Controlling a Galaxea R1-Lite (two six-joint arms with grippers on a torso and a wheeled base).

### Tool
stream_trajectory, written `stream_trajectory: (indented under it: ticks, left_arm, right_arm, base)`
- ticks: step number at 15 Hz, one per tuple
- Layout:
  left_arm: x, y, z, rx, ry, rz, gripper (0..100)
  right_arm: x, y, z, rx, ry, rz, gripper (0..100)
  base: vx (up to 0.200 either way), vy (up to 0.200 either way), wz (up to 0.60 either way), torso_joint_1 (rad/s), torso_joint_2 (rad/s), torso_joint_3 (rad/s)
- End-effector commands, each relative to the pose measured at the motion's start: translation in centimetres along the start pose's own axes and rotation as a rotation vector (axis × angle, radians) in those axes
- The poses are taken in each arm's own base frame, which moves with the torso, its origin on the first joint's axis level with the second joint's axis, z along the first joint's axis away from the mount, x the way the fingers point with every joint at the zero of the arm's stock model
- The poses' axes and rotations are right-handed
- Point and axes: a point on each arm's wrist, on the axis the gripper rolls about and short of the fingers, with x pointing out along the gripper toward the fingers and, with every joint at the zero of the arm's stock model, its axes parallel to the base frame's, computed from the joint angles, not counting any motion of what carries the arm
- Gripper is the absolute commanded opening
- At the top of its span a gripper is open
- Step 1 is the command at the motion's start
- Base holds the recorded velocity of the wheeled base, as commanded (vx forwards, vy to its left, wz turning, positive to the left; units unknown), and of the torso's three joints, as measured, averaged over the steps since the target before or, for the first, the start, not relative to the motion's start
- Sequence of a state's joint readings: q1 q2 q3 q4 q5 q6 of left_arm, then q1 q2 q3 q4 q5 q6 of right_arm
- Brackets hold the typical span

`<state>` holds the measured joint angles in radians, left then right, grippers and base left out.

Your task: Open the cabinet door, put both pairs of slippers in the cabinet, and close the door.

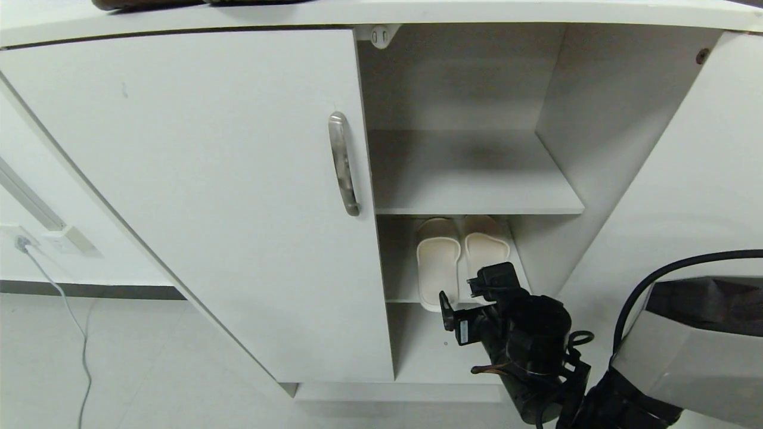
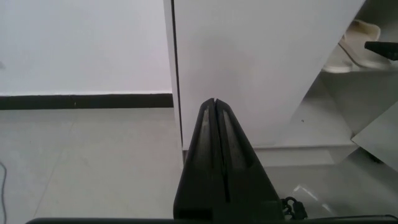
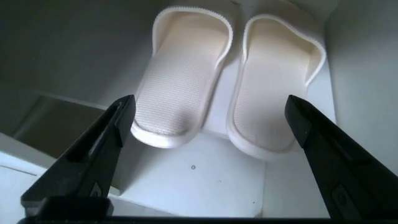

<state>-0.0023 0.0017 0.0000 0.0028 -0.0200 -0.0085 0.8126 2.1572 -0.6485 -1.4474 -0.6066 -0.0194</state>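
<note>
Cream slippers (image 1: 439,268) inside open cabinet (image 1: 596,119)

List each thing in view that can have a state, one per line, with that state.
White right-hand cabinet door: swung open.
White left-hand cabinet door with metal handle: shut.
Pair of cream moulded slippers: lying side by side on the lower shelf, ungripped.
Right gripper: open, empty, in front of the slippers.
Left gripper: shut, empty.
</note>
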Motion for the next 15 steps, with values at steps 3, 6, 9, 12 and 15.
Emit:
stream_trajectory:
  ticks: [3,6,9,12,15]
  left_arm:
    - [0.01,0.0,0.0,-0.001,0.002,-0.001,0]
    - [0.01,0.0,0.0,-0.001,0.002,-0.001,0]
    - [0.0,0.0,0.0,0.001,0.0,-0.001,0]
    - [0.01,0.0,0.0,-0.001,0.002,-0.001,0]
    - [0.01,0.0,0.0,-0.001,0.002,-0.002,0]
  right_arm:
    - [-0.05,0.05,0.16,0.005,-0.009,0.002,100]
    - [-0.03,0.06,0.23,0.01,-0.014,0.002,100]
    - [0.03,-0.02,0.1,0.016,-0.01,-0.001,100]
    - [-0.01,-0.18,0.22,0.024,-0.022,-0.004,100]
    - [-0.01,-0.19,0.25,0.025,-0.025,-0.005,100]
  base:
    - [-0.2,0.0,0.0,-0.002,0.0,0.002]
    - [0.0,0.0,0.0,0.0,0.0,0.0]
    - [0.0,0.0,0.0,0.0,0.0,0.0]
    - [0.0,0.0,0.0,0.0,0.0,0.0]
    - [0.0,0.0,0.0,0.0,0.0,0.0]
